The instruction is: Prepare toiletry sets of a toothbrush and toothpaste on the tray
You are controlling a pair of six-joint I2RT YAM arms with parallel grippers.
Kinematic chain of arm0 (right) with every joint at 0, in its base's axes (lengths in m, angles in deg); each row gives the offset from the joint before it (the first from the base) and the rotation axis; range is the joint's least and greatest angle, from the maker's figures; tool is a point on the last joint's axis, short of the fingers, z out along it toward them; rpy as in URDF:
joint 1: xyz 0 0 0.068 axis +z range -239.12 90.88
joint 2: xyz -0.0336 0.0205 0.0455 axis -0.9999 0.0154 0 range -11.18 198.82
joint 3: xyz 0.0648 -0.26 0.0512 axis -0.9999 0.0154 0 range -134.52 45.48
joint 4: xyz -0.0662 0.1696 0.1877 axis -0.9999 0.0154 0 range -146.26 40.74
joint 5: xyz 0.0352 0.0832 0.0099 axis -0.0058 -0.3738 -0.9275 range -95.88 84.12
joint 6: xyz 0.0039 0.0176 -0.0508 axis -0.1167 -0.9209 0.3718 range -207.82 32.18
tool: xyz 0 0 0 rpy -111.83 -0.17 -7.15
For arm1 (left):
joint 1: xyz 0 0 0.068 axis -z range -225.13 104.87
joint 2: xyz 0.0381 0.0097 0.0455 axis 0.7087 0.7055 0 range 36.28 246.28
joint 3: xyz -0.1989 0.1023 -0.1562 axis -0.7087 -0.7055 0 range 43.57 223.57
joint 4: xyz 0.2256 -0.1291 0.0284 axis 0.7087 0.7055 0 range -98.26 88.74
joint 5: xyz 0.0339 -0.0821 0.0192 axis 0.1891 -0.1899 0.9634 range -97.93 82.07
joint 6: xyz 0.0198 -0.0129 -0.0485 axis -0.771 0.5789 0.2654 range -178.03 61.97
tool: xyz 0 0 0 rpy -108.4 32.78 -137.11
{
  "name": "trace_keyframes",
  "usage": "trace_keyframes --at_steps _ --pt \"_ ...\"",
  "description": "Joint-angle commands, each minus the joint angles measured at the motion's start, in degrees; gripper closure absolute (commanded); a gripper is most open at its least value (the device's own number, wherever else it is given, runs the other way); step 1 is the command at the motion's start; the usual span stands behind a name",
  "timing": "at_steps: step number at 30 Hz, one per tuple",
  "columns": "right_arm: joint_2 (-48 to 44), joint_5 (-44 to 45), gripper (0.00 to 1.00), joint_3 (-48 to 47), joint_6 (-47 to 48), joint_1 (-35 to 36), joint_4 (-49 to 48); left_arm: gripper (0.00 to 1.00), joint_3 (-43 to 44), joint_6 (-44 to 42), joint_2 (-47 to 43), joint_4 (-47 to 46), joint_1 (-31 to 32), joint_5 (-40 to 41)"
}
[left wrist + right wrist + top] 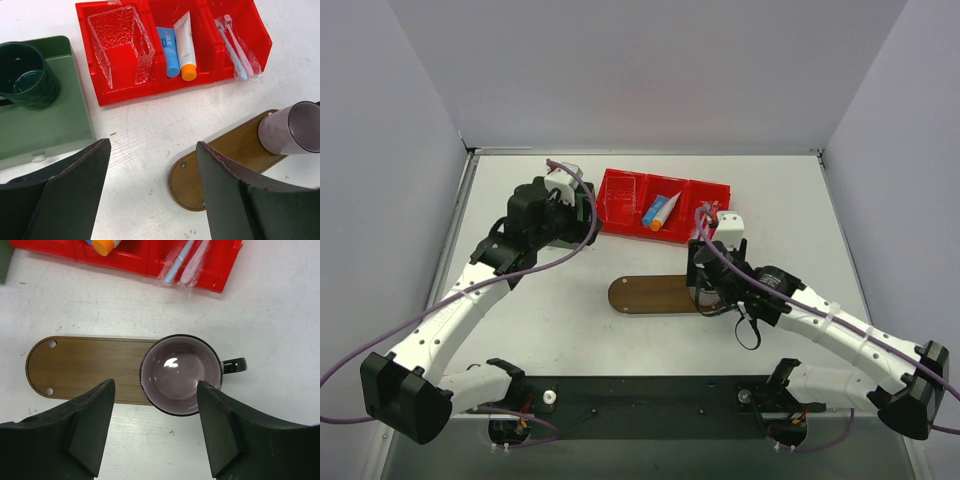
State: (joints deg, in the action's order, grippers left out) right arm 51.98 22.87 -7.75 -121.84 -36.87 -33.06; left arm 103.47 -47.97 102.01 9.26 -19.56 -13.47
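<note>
Currently: pink mug (181, 374) upright at right end of tray (85, 365), seemingly overhanging its edge (hard to judge from above). Right gripper (155, 405) spread wide over it, holding nothing; left gripper (152, 170) likewise apart. Tubes (175, 45), brushes (237, 50) lie in bin (125, 92). Risk: a descending finger clips the rim, toppling the mug.

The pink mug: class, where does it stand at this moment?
In the right wrist view, the pink mug stands upright on the right end of the wooden tray, handle pointing right, below the red bin.

Mug (180, 372) on right end of tray (90, 367), bin (130, 92) behind it
</note>
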Motion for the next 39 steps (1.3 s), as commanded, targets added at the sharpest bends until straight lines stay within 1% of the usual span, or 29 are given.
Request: trace_keyframes --at_steps 1,2,3,5,6,10,12,13,14,16,19,21,22,23,24,25,26,28,33,39 --pt "-6.44 -1.85 0.4 3.74 -0.25 -3.29 0.09 0.23 0.65 -1.18 2.11 -3.63 0.19 1.32" --pt "-7.6 -2.29 0.42 4.27 -0.87 -4.69 0.09 0.26 1.27 -1.36 3.6 -3.63 0.19 2.28" --pt "-8.83 -3.17 0.43 4.8 -1.13 -5.22 0.09 0.37 2.75 -1.54 4.39 -2.85 0.28 2.55" --pt "-12.26 -3.88 0.44 5.42 -1.4 -6.19 0.62 0.44 4.17 -1.72 6.5 -1.88 0.37 3.08" --pt "-13.31 -4.14 0.44 5.33 -1.66 -6.63 0.97 0.45 4.7 -1.72 7.03 -1.87 0.37 3.69" --pt "-19.02 -4.14 0.46 5.42 -2.8 -6.99 3.25 0.45 8.2 -1.45 11.42 -1.88 0.37 4.05" --pt "-20.61 -4.75 0.46 6.3 -3.94 -7.07 3.69 0.45 10.31 -2.06 16.25 -0.04 -0.42 4.75" --pt "-22.1 -5.45 0.46 6.47 -4.12 -7.07 3.95 0.45 13.54 -1.63 20.1 1.28 -0.86 4.4" --pt "-22.81 -5.81 0.47 6.65 -4.21 -7.07 4.13 0.45 14.88 -1.19 21.79 3.12 -1.56 3.35" --pt "-24.39 -6.25 0.47 6.65 -4.04 -7.07 4.83 0.45 17.26 -1.1 25.21 3.75 -2.18 2.64" --pt "-26.23 -6.34 0.47 6.82 -4.12 -7.16 5.71 0.45 19.9 -2.76 28.38 2.35 -1.83 5.35" --pt "-27.29 -5.99 0.47 7.44 -4.39 -7.07 5.8 0.45 23.76 -3.47 30.93 4.09 -1.92 8.52" --pt "-27.47 -5.99 0.47 7.44 -4.21 -7.16 5.89 0.45 25.69 -4.17 33.9 5.32 -1.92 9.23" --pt "-27.56 -5.9 0.47 7.44 -4.04 -7.16 5.89 0.45 27.36 -4.26 35.41 8.29 -1.48 11.93" --pt "-27.39 -5.81 0.47 7.27 -3.6 -7.16 6.06 0.45 30.68 -4.87 36.82 9.97 -0.96 13.44" --pt "-27.21 -5.55 0.47 7.18 -3.34 -7.25 6.24 0.45 31.85 -5.4 39.01 11.21 -0.26 14.67" --pt "-26.95 -5.38 0.47 7.09 -3.25 -7.42 6.5 0.45 32.82 -6.02 39.9 12.7 1.4 17.81" --pt "-26.42 -5.2 0.47 7.09 -3.24 -7.42 7.03 0.45 34.93 -7.69 42.01 13.42 2.47 19.95" --pt "-25.72 -5.99 0.48 7.09 -3.69 -7.34 7.12 0.45 40.47 -7.87 46.67 16.4 2.39 22.76" --pt "-25.1 -5.9 0.47 6.83 -3.6 -7.42 7.03 0.48 46.7 -6.99 51.94 17.9 2.48 20.22"
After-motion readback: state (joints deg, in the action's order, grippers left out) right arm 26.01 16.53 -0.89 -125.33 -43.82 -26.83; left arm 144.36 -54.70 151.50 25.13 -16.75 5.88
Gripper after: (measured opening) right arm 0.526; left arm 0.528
